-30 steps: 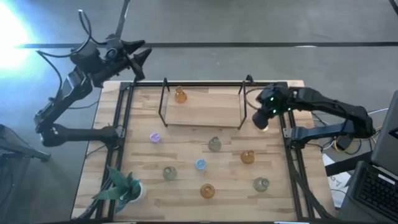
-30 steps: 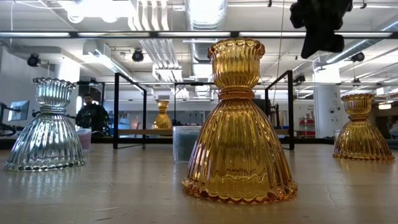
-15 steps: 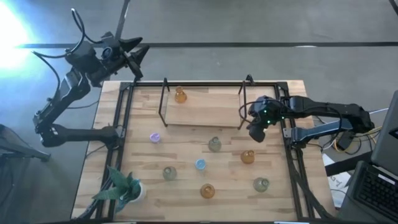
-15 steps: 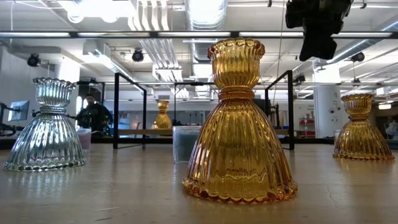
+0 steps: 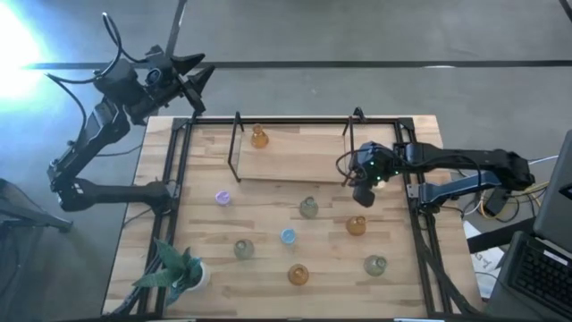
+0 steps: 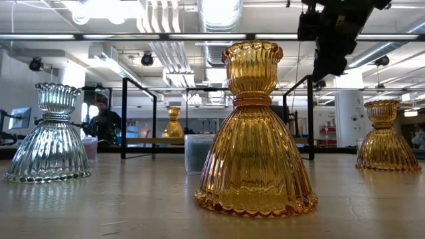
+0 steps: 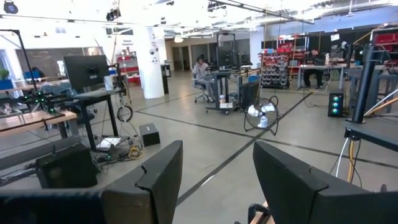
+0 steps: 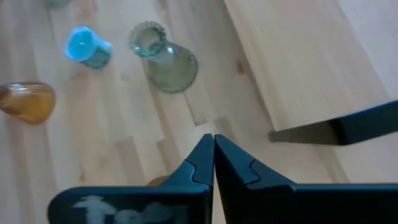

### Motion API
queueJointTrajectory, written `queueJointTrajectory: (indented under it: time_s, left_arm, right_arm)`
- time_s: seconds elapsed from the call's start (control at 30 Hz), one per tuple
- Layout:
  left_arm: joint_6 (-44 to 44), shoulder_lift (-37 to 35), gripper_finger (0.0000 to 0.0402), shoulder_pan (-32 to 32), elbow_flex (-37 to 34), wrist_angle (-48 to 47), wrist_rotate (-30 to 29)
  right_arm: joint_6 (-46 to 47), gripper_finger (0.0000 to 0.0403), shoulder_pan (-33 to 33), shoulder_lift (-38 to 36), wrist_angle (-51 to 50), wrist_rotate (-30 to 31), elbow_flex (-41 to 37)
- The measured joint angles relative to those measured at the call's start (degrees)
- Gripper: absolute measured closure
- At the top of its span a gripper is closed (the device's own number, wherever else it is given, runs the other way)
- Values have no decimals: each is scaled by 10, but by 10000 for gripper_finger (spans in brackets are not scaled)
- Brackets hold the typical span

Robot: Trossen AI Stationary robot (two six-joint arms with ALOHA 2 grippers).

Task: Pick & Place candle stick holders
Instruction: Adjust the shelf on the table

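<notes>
Right gripper (image 5: 361, 196), fingers pressed together and empty, hovers beside the rack (image 5: 290, 159); fingers to be spread before descent onto the nearest amber candle stick holder (image 5: 356, 225) on the counter (image 5: 268, 268); left gripper (image 5: 198, 76) parked off-counter, fingers spread

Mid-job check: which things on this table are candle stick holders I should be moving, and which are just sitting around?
Job:
amber holder on the raised shelf
grey-green holder at centre
amber holder by the right gripper
grey-green holder near the plant
front amber holder
grey-green holder at front right

Not the job:
purple cup
blue cup
potted plant
raised shelf
</notes>
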Motion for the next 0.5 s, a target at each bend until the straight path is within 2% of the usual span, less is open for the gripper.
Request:
queueJointTrajectory:
  time_s: [0.33, 0.5]
  left_arm:
    - [6, 0, 200, 0, 0, -1, -1]
    - [8, 0, 200, 0, 0, -1, -9]
  right_arm:
    - [-11, 395, -17, 15, 3, 65, 6]
    - [-11, 395, -18, 15, -2, 74, 6]
